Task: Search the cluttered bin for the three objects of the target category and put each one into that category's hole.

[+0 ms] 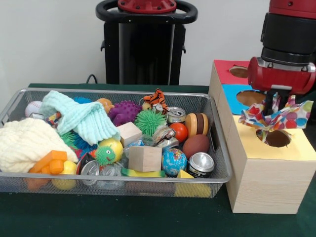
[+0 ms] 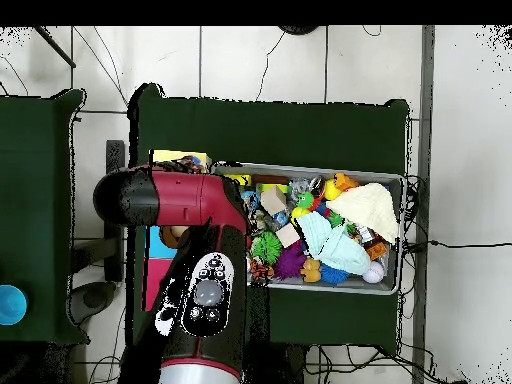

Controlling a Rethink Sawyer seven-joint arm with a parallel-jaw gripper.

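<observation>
My gripper (image 1: pixel 273 109) hangs at the right of the front view, shut on a white cloth with multicoloured polka dots (image 1: pixel 279 118). The cloth droops just above the round hole (image 1: pixel 277 139) in the yellow-topped wooden box (image 1: pixel 299 149). The grey wire-mesh bin (image 1: pixel 148 184) lies left of the box, full of toys. A small patch of multicoloured print (image 1: pixel 53 119) peeks from under the mint-green knitted cloth (image 1: pixel 84 118); I cannot tell what it is. In the overhead view the arm (image 2: pixel 205 290) hides the gripper and the hole, and the bin (image 2: pixel 330 288) lies to its right.
Behind the yellow box stand a blue-surrounded hole (image 1: pixel 249 97) and a red-surrounded hole (image 1: pixel 239 71). The bin also holds a cream knitted cloth (image 1: pixel 24 143), wooden blocks (image 1: pixel 145 158), cans (image 1: pixel 200 164), balls and spiky toys. The robot pedestal (image 1: pixel 145 44) stands behind the bin.
</observation>
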